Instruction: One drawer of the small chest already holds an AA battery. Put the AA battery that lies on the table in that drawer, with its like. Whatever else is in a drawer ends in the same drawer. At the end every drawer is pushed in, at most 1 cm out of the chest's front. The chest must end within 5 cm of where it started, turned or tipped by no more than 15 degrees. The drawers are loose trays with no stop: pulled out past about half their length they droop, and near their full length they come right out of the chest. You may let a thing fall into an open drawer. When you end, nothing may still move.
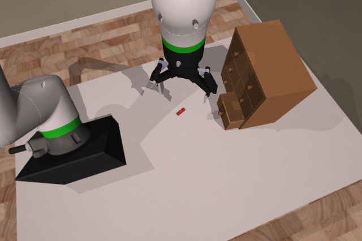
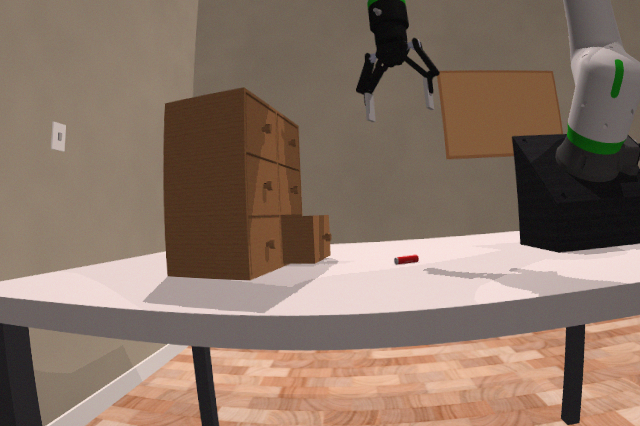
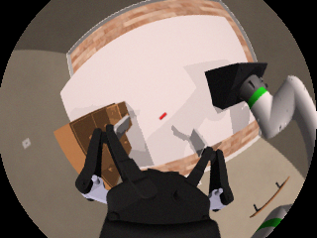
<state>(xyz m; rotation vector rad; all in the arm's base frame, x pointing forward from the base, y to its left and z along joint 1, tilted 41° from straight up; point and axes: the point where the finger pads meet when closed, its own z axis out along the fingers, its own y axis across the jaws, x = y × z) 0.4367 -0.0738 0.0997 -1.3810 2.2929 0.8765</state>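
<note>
Pincer (image 2: 398, 103) spread fully wide, empty, high above the battery (image 2: 406, 259).
</note>
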